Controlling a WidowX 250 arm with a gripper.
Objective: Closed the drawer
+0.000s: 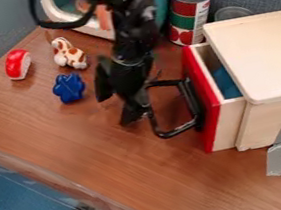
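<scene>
Hanging down beside the black handle [169, 133], the arm [134, 32] (jaws spread) leans slightly

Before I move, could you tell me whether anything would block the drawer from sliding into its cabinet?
Nothing visible stands between the drawer and the wooden cabinet. A blue item lies inside the drawer, but how high it reaches I cannot tell.

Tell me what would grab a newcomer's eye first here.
Probably the bright red drawer front right of centre, jutting from the pale wooden box. Next, the black tool hanging beside the drawer's black handle. Then the small blue toy on the brown table, left of the tool.
</scene>
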